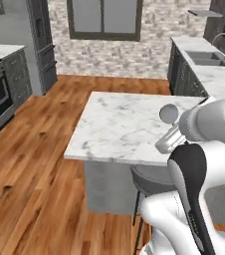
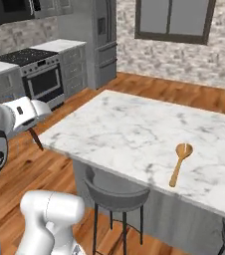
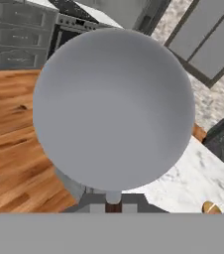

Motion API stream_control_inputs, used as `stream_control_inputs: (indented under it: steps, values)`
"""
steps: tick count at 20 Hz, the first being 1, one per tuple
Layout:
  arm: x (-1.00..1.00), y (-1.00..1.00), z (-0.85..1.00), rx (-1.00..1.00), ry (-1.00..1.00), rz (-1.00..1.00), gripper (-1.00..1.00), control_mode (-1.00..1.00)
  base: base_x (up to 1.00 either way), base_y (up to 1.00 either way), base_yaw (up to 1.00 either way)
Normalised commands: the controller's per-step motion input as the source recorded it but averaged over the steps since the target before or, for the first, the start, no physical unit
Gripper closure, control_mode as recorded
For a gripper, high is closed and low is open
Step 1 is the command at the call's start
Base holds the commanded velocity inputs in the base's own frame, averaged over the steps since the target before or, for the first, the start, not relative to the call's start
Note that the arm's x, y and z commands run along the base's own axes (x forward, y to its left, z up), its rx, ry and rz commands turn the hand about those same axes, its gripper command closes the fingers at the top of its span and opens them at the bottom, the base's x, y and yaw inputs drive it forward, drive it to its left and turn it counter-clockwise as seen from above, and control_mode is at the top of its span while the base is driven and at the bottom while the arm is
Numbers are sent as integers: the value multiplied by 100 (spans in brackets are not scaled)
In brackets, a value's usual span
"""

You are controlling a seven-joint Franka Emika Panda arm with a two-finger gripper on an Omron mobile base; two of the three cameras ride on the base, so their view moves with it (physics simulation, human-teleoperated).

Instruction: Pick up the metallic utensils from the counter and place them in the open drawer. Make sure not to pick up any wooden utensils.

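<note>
Wooden spoon (image 2: 179, 163) on counter (image 2: 134, 134)

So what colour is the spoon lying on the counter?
Light orange-brown wood. The spoon shows best in the right base view, on the white marble counter.

The broad white marble tabletop with grey veins (image 2: 134, 132) sits on a grey base above a warm brown plank floor (image 1: 30, 169). A light orange-brown wooden spoon with a round bowl (image 2: 179, 162) lies flat on the slab near its near edge, bowl pointing away from that edge and handle toward it. In the left base view the tabletop (image 1: 119, 127) shows bare marble.
</note>
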Motion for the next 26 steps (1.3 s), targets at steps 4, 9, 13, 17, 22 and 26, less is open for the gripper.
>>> stream_control_inputs:
  steps: [4, 9, 13, 17, 22, 26]
  values:
    - [0, 0, 0, 0, 0, 0, 100, 100, 0, 39, 93]
    - [0, 0, 0, 0, 0, 0, 100, 100, 0, 27, 97]
    - [0, 0, 0, 0, 0, 0, 100, 100, 8, 0, 100]
    - [0, 0, 0, 0, 0, 0, 100, 100, 36, 0, 98]
    - [0, 0, 0, 0, 0, 0, 100, 100, 67, 0, 89]
    - [0, 0, 0, 0, 0, 0, 100, 100, 75, -30, 74]
